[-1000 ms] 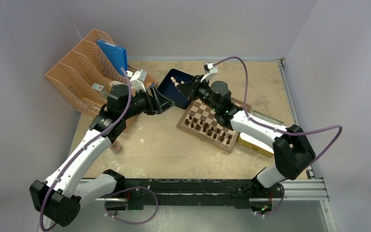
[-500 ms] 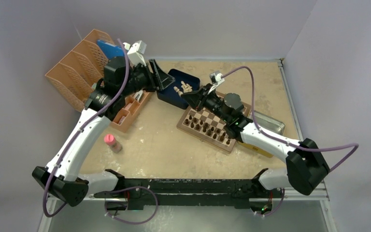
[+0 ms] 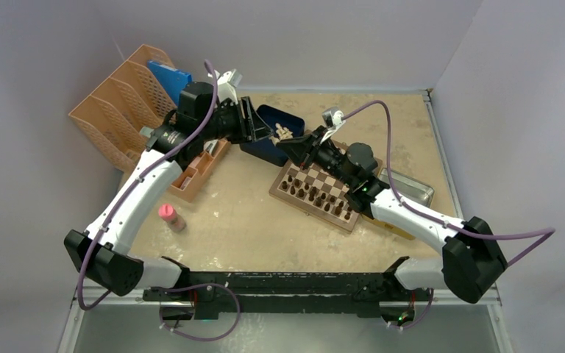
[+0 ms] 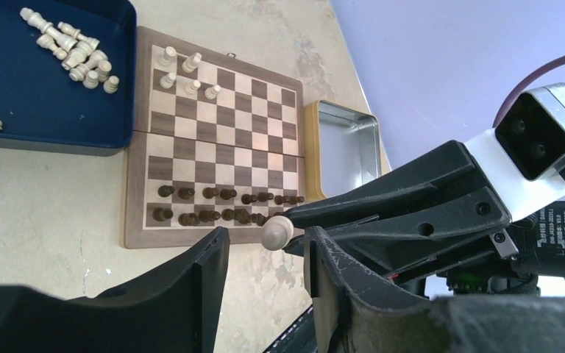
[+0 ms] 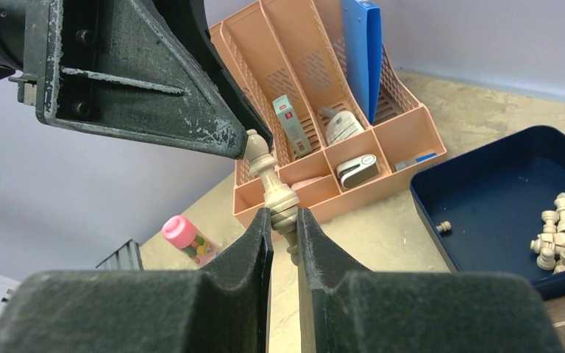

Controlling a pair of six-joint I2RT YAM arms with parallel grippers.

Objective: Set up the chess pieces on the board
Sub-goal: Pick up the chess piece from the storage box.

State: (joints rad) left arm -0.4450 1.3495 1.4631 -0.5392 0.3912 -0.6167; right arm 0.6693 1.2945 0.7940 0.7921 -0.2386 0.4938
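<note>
One cream chess piece (image 5: 274,184) is clamped by its lower stem in the right end effector (image 5: 283,215). That end effector is closed narrow on it and holds it tilted well over toward level in the air, clear of the counter (image 3: 235,213). In the top view this is at centre frame, over the spot where the blue tray (image 4: 44,103) meets the upper-left corner of the board (image 4: 213,158). Within the last second the right end effector has lifted away from the tray toward the board. The left arm has swung up from the left of the frame and brought the left end effector (image 4: 266,239) nose to nose with the right one. The left jaws stand partly apart, with the head of the held piece just at their tips. In the right wrist view one left fingertip (image 5: 228,143) appears to touch the top of the piece, but no grip by the left is visible. This arrangement suggests a hand-over or a re-grip in mid-air, not a direct placement. Five cream pieces (image 4: 190,73) already stand at the top of the board in the left wrist view, and the dark pieces (image 4: 221,206) fill the two lowest rows. The loose cream pieces (image 4: 73,51) heaped at the upper left of that view remain in the tray, so most of the cream side is judged outstanding.
</note>
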